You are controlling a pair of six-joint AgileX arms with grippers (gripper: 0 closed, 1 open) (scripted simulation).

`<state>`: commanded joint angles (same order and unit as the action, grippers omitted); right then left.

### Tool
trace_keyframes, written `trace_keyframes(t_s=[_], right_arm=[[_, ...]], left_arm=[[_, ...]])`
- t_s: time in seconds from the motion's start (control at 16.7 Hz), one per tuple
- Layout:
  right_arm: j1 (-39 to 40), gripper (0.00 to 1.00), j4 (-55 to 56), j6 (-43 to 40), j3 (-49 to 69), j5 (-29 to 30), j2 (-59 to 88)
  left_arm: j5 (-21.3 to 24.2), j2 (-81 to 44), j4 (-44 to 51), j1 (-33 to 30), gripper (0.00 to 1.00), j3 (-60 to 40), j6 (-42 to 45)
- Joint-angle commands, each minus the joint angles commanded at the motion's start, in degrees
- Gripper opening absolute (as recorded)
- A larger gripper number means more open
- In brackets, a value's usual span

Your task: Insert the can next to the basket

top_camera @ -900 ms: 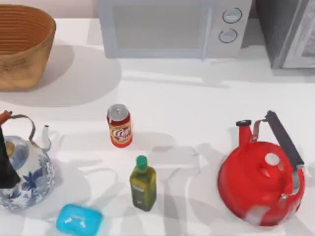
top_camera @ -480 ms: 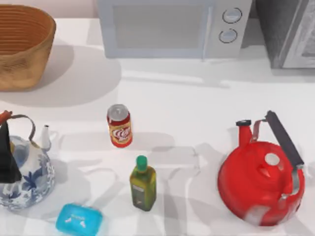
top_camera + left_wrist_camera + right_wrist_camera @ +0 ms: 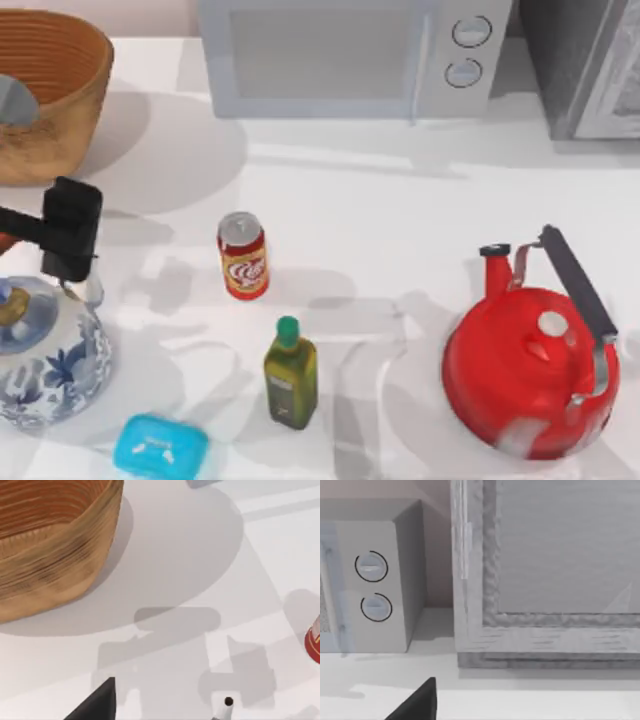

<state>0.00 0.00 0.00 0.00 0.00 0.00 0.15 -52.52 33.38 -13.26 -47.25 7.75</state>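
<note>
Since the earlier frame, the left gripper [image 3: 68,232] has advanced into the left of the top view, above the blue-and-white teapot [image 3: 45,355]; its finger state cannot be determined. The can [image 3: 243,256] stands upright at centre-left, to the gripper's right, nearer the left arm. The basket [image 3: 45,95] sits upper left.

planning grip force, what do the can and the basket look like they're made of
The can: looks like thin metal, with a shiny silver top and a glossy printed red wrap. The basket: looks like woven wicker, matte tan-brown, with fine ribbed rows along its inner wall. Both are rendered, so the look is only a guide.
</note>
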Motion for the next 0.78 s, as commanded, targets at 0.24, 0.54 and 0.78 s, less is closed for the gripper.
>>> trace_keyframes(t_s=[0.24,0.54,0.78], right_arm=[[0.0,1.0,0.0,0.0,0.0,0.0,0.0],[0.0,1.0,0.0,0.0,0.0,0.0,0.0],[0.0,1.0,0.0,0.0,0.0,0.0,0.0]], left_arm=[[-0.09,-27.02,15.55,-5.72,1.0,-20.79,3.49],[-0.08,-52.6,31.31,-11.8,1.0,-42.48,7.09],[-0.07,-64.82,38.9,-15.0,1.0,-54.81,8.95]])
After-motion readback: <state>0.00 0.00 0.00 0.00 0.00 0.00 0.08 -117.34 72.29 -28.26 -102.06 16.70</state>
